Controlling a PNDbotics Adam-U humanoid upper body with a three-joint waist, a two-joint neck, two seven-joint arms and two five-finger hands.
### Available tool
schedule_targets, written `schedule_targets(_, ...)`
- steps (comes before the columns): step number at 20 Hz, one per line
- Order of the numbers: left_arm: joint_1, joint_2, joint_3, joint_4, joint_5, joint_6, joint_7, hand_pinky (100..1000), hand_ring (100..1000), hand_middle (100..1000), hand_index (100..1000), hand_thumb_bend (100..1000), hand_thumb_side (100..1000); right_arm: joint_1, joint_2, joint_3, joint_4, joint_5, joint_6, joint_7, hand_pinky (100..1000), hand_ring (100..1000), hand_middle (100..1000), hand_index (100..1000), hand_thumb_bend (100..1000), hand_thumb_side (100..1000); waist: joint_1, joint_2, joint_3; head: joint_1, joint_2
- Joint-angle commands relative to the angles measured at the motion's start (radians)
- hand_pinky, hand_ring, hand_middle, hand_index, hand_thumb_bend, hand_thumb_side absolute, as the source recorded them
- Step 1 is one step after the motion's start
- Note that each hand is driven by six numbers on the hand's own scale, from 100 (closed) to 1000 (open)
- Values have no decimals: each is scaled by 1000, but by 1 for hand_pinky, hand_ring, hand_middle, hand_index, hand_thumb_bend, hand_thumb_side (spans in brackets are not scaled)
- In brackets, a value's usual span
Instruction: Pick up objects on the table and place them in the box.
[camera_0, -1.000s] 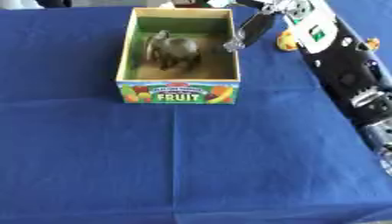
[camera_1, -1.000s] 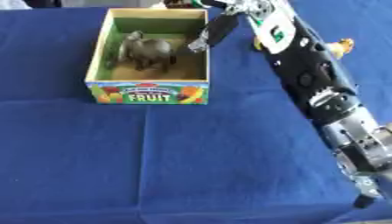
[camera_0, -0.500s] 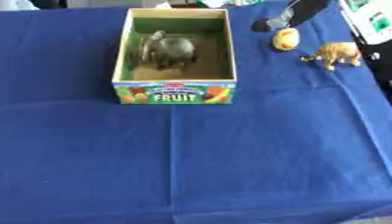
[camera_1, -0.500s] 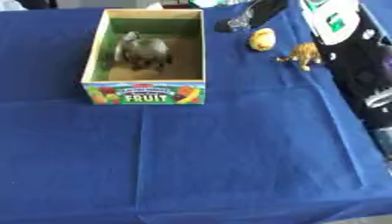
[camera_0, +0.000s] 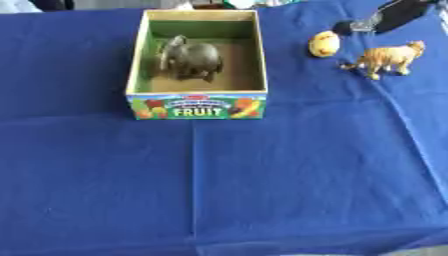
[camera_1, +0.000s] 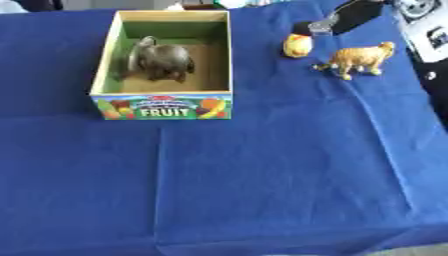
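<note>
Right robot hand (camera_1: 346, 16) shows only in part at the upper right, dark fingers reaching in just above the small yellow object (camera_1: 297, 46); whether those fingers are spread or curled cannot be told, and nothing is seen in its hold. Left robot hand is out of view. The yellow object lies on the cloth right of the box (camera_0: 137, 65), apart from its wall, with the tiger figure (camera_1: 359, 58) standing just beside it, further right. A grey elephant figure (camera_0: 187, 57) already sits inside the box. Judged step: taking the tiger. It is long and four-legged, so the fingers should come down centred over it and close from both sides without nudging the yellow object, then lift clear of the box's wall before release. The desk (camera_0: 262, 190) carries a creased blue cloth, a fold running through its middle. Little of the room shows beyond the far edge.
</note>
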Motion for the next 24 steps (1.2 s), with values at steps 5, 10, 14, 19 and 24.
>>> schedule_targets(5, -3, 20, 13, -21, -2, 0, 6, 592, 592, 656, 721, 194, 509, 30, -61, -60, 88, 27, 20, -48, 992, 878, 793, 939, 558, 413, -3, -18, -5, 5, 5)
schedule_targets(10, -3, 20, 14, -21, -2, 0, 6, 592, 593, 656, 721, 194, 509, 45, -66, -79, 160, 47, 24, -71, 991, 875, 787, 936, 548, 392, -2, -16, -8, 5, 5)
schedule_targets(14, -2, 20, 15, -22, -2, 0, 7, 592, 593, 656, 721, 194, 509, 52, -68, -92, 210, 63, 28, -91, 990, 872, 781, 930, 536, 368, 0, -16, -10, 3, 5)
schedule_targets(19, -2, 21, 15, -21, -2, -1, 8, 592, 593, 656, 721, 192, 509, 58, -68, -102, 266, 84, 32, -109, 988, 869, 773, 921, 526, 349, 2, -16, -11, -2, 5)
schedule_targets(24, -2, 21, 15, -21, -1, -1, 7, 593, 594, 656, 721, 191, 509, 63, -68, -108, 305, 100, 32, -119, 988, 868, 767, 914, 514, 338, 5, -17, -13, -2, 5)
